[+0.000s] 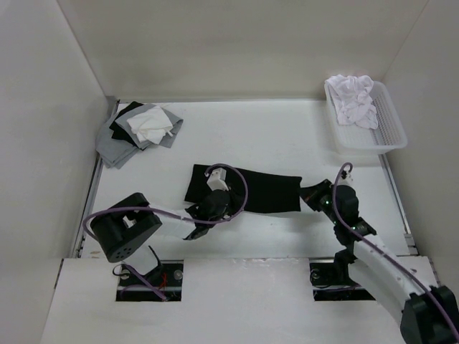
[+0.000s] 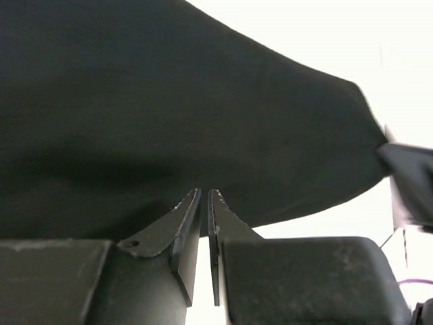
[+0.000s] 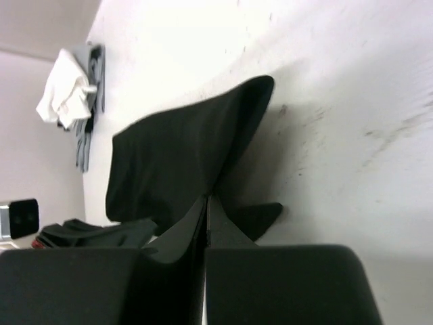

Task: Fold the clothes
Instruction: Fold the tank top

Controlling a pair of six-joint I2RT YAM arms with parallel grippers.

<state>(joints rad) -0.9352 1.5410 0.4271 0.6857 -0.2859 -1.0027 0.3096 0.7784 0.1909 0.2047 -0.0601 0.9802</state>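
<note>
With the thin black cloth spread at centre frame, the left gripper (image 2: 205, 193) pinched shut on its lower edge and the right gripper (image 3: 206, 198) clamped on its right end, both should lift together, keeping the fabric taut.

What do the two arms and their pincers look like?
Both arms mix white links with black joint housings. The left arm has a bulky black block; the right arm has a long white link. A purple cable loops along each. The left pincer and right pincer each have two black fingers tapering to points.
</note>
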